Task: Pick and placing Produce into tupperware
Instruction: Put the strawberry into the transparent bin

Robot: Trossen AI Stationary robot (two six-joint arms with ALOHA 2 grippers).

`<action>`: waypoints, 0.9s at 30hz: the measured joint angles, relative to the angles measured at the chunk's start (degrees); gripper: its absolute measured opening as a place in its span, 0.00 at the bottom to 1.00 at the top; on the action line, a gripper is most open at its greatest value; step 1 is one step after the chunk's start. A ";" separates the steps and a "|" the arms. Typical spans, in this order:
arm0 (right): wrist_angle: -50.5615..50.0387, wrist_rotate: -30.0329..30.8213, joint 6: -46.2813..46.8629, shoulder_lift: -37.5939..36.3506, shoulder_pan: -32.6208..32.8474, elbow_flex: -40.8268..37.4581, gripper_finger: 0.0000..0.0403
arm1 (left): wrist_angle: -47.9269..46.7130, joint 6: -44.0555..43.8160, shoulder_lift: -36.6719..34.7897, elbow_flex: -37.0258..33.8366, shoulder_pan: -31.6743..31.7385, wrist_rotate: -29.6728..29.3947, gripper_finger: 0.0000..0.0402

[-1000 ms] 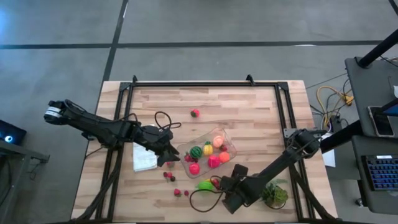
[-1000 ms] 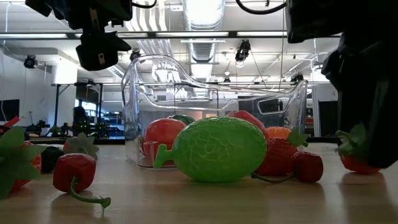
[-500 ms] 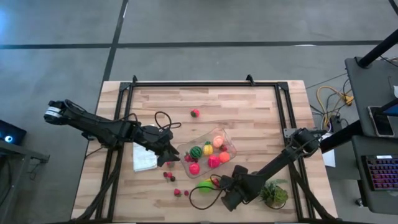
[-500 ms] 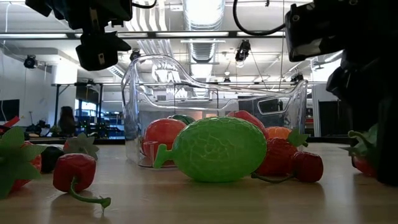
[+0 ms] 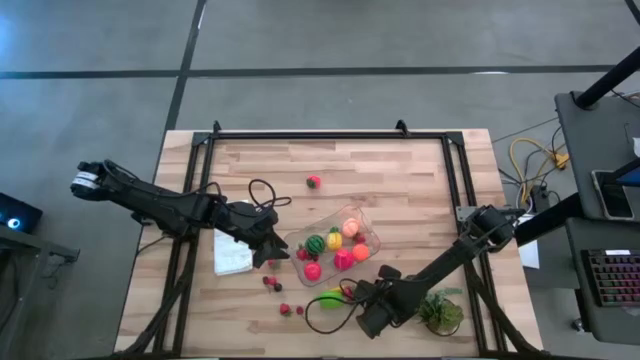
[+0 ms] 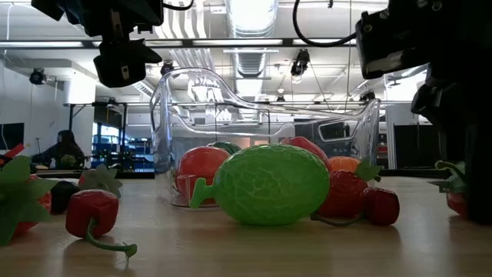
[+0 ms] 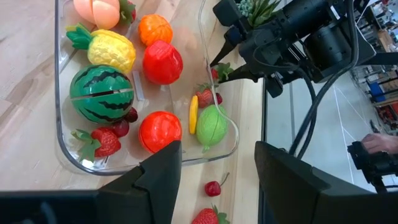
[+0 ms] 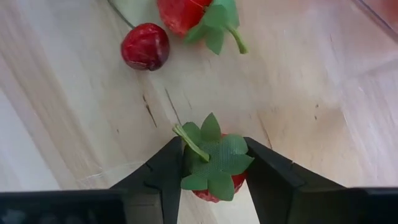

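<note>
strawberry (image 8: 213,163) now clenched in the right claw (image 8: 214,168), which is still by the lime-green fruit and the plant; transfer comes next. left claw (image 7: 217,165) hangs released.

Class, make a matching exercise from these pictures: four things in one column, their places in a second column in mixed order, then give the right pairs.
Things:
1. watermelon
2. lime-green fruit
3. strawberry
4. plant tuft

Places:
A. between the right gripper's fingers
B. inside the tupperware
C. on the table's near right corner
D. on the table, just outside the tupperware

Pairs: 1-B, 2-D, 3-A, 4-C
</note>
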 joint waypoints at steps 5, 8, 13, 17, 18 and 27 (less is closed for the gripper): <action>-1.50 0.47 5.76 -3.09 -0.02 -0.16 0.38 | -0.11 0.17 -0.19 -0.01 0.00 0.00 0.47; -2.76 3.89 9.22 -7.44 -0.02 -0.14 0.36 | -0.11 0.76 -0.77 -0.04 0.00 0.00 0.47; -4.94 12.85 12.42 -17.00 -1.23 -0.06 0.35 | -0.11 1.61 -2.32 -0.04 0.00 0.00 0.47; -4.08 15.85 9.89 -22.82 -4.53 0.06 0.39 | -0.59 1.62 -3.23 -0.05 0.00 0.00 0.47; -4.04 15.70 8.63 -23.48 -5.71 0.06 0.39 | -0.79 1.62 -3.48 -0.07 0.00 0.00 0.47; -3.66 14.93 4.12 -23.62 -18.88 0.06 0.42 | -0.32 1.12 -3.98 -0.11 0.00 -0.02 0.47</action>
